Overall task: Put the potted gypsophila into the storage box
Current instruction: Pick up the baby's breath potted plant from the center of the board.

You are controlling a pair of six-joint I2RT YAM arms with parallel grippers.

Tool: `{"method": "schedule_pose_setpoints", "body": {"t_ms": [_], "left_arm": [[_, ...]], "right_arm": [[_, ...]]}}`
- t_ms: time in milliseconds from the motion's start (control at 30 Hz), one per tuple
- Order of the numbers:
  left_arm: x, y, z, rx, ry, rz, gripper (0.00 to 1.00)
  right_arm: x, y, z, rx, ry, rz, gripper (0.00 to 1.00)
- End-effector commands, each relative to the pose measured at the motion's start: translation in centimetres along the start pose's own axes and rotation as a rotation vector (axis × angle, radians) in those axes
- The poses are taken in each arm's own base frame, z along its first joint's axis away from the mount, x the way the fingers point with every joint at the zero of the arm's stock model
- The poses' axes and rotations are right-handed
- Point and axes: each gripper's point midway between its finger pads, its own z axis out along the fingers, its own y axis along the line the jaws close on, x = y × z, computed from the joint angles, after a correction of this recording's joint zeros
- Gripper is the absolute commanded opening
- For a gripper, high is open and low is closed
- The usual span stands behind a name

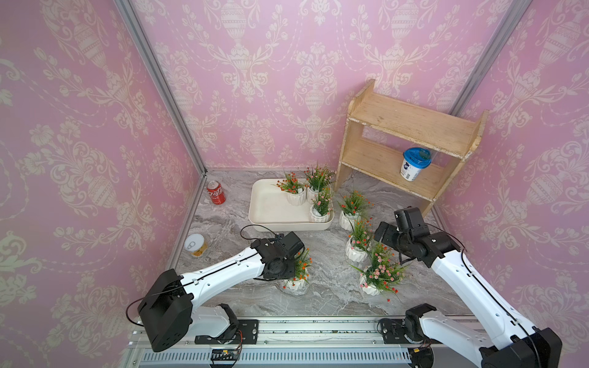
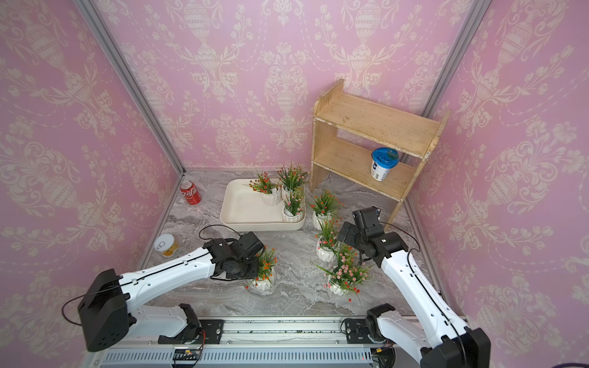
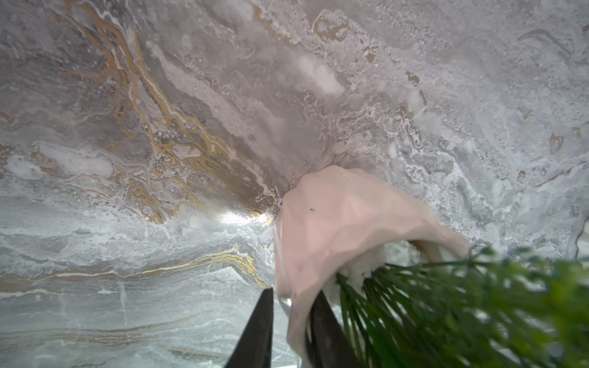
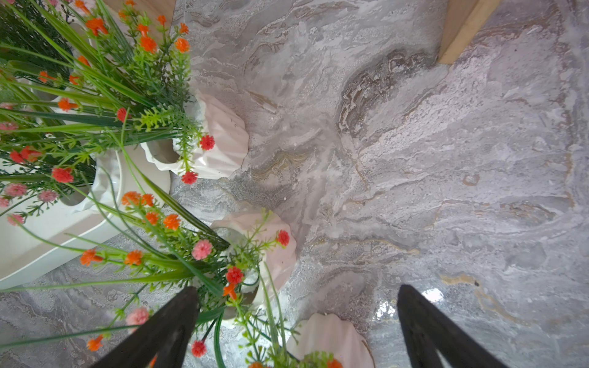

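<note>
Left gripper (image 3: pixel 294 291) was closing on the rim of the orange-blossomed gypsophila pot (image 3: pixel 334 223), which sat on the marble table (image 1: pixel 318 296) near the storage box (image 1: pixel 259 204) | right gripper (image 4: pixel 298 288) had its jaws wide apart, holding nothing, above three loose pots (image 1: pixel 357 251) | box held three pots (image 1: pixel 296 197) at its right end.

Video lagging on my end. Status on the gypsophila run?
Left gripper closing on near pot rim. Right gripper open, over right-side pots. Three pots in storage box, four out. Route to box looks clear.
</note>
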Motion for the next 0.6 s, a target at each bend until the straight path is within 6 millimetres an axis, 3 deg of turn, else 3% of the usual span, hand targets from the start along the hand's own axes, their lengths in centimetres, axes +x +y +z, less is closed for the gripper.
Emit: {"method": "schedule_pose_setpoints", "body": {"t_ms": [0,333,567], "left_arm": [[0.7,0.6,0.6,-0.022,0.025,-0.001,0.17],[0.5,0.8,0.1,-0.025,0.011,0.007,0.01],[-0.2,1.0,-1.0,-0.048,-0.017,0.033,0.00]], "right_arm": [[0.1,-0.3,0.1,0.014,0.014,-0.007,1.00],[0.2,-0.2,0.1,0.007,0.017,-0.001,1.00],[0.1,-0.1,-0.2,0.003,0.015,-0.001,1.00]]}}
